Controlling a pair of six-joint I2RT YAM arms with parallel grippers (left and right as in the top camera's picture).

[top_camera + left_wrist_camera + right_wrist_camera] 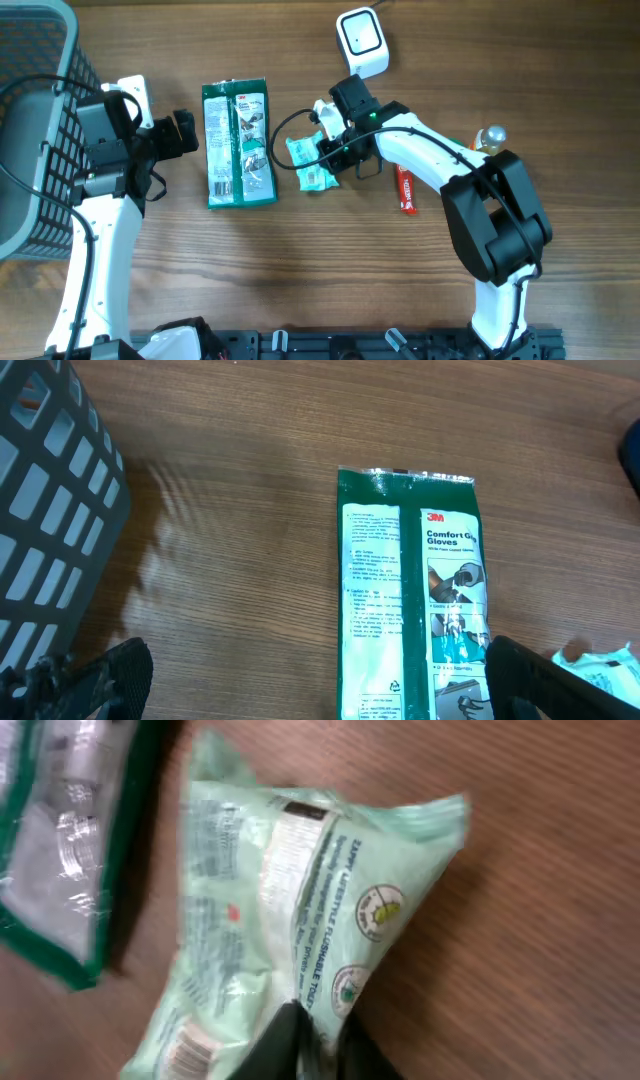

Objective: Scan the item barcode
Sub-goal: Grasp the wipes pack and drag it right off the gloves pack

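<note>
A pale green wipes pack (pixel 312 165) lies on the wooden table below a white barcode scanner (pixel 362 40). My right gripper (pixel 335 150) is over the pack's right edge. In the right wrist view its fingers (pixel 285 1045) stand close together, just above the pack (pixel 290 890); a barcode (pixel 185 1045) shows at the pack's lower left. A dark green gloves pack (pixel 238 143) lies flat to the left. My left gripper (pixel 185 132) is beside its left edge, open wide (pixel 320 680).
A grey mesh basket (pixel 40 120) fills the far left. A red tube (pixel 406 190) lies right of the wipes pack, and a small round-topped item (pixel 487 138) stands behind the right arm.
</note>
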